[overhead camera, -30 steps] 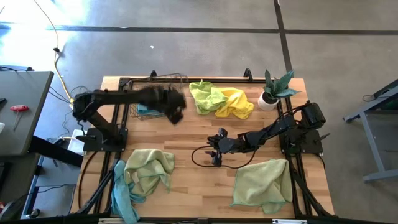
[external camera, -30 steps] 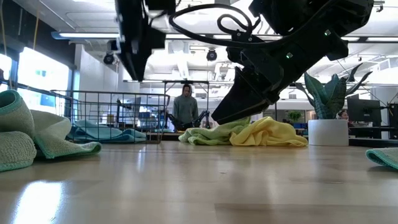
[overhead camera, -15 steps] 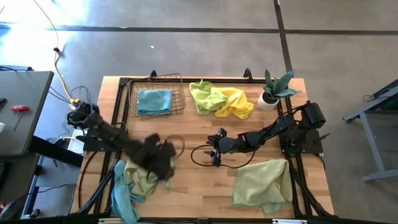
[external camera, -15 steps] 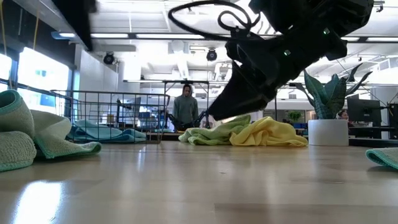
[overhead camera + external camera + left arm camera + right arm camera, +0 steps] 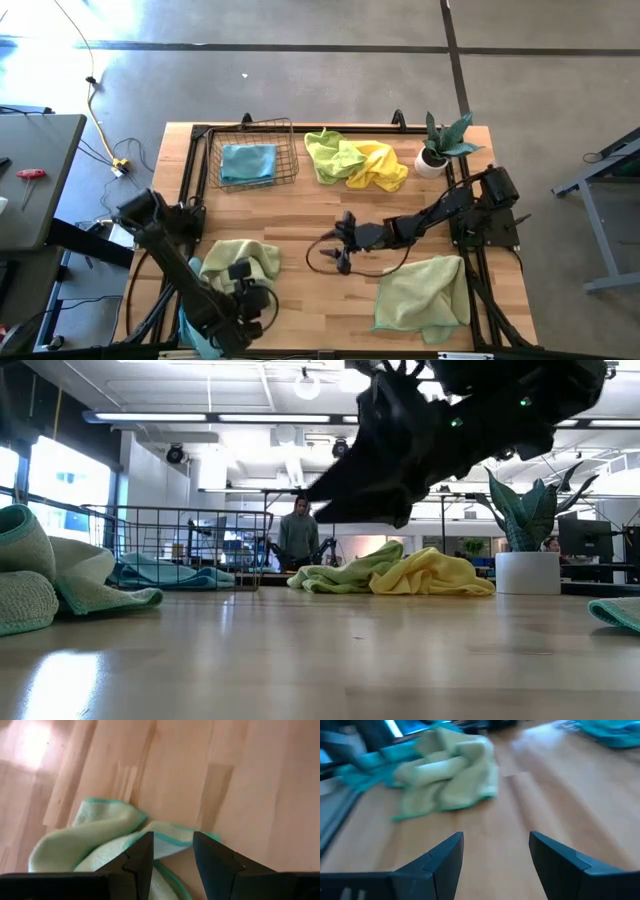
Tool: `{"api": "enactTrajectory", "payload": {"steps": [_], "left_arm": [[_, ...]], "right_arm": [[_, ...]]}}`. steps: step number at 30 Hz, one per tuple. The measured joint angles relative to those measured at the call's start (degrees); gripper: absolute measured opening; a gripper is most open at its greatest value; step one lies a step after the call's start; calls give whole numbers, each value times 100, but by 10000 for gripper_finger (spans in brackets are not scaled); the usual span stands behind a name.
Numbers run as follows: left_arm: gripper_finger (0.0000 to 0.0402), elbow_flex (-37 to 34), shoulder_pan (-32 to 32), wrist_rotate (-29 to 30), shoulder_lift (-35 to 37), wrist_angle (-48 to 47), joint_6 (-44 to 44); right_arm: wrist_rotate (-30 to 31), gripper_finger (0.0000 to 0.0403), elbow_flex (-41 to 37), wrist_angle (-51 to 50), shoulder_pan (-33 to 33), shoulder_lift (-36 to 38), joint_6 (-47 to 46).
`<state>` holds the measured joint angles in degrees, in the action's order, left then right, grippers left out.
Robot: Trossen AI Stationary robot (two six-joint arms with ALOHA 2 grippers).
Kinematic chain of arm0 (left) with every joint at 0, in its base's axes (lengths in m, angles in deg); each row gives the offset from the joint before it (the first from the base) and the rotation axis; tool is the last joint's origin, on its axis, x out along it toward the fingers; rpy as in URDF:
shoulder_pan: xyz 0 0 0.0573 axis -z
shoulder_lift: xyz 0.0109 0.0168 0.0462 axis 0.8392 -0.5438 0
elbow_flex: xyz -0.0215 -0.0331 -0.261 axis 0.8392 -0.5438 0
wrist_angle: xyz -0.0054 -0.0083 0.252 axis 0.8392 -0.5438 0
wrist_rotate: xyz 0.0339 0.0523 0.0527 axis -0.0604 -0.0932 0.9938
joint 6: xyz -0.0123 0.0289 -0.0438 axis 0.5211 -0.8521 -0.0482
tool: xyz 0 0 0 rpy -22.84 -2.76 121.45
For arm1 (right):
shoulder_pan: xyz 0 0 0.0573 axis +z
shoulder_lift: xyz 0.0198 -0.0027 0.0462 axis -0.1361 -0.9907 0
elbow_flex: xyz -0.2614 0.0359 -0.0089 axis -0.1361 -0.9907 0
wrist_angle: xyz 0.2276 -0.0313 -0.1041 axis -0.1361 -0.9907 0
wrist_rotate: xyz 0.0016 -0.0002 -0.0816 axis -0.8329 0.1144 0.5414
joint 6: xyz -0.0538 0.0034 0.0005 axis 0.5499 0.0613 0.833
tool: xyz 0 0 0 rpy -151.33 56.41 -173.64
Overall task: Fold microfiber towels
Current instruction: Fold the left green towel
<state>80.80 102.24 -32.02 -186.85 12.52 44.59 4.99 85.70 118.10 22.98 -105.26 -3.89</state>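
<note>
A grey concrete floor fills the upper part of the high view, crossed by dark seam lines. At the left edge stands a dark grey side table, with a yellow cable trailing across the floor beside it. At the right edge a grey metal frame shows. In the low view, ceiling strip lights run across the upper frame, a bright window glows at left, and a person stands at centre far behind the wooden tabletop.

Wooden table: wire basket far left; lime and yellow towels far centre; potted plant far right; crumpled green towel near left; pale green towel near right.
</note>
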Motion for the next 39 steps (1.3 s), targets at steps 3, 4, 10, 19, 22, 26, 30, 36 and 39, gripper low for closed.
{"api": "enactTrajectory", "payload": {"steps": [3, 4, 10, 19, 22, 26, 30, 36, 39], "left_arm": [[126, -2, 73, -14, -221, 3, -21], [126, -2, 89, -14, -258, 14, -23], [126, -2, 174, -23, -317, 313, -25], [126, 1, 287, -43, -357, 792, -30], [126, -4, 328, -70, -356, 846, -22], [126, -3, 367, -234, -350, 897, 166], [126, -2, 470, -307, -343, 900, 294], [126, -3, 623, -314, -341, 897, 553], [126, -2, 671, -311, -341, 894, 701]], "right_arm": [[-206, 220, -2, 507, 175, -166, 18], [-238, 220, 0, 649, 229, -196, 95], [-232, 220, 0, 1046, 426, -385, 871], [-218, 220, 584, 1311, 443, -1152, 1298], [-231, 220, 1019, 1256, 462, -1558, 1861], [-193, 220, 1670, 912, 476, -2092, 2501], [-114, 220, 2221, 748, 464, -2508, 3109], [-482, 220, 2909, 737, 307, -3031, 3452], [-775, 220, 3259, 759, 196, -3272, 3360]]}}
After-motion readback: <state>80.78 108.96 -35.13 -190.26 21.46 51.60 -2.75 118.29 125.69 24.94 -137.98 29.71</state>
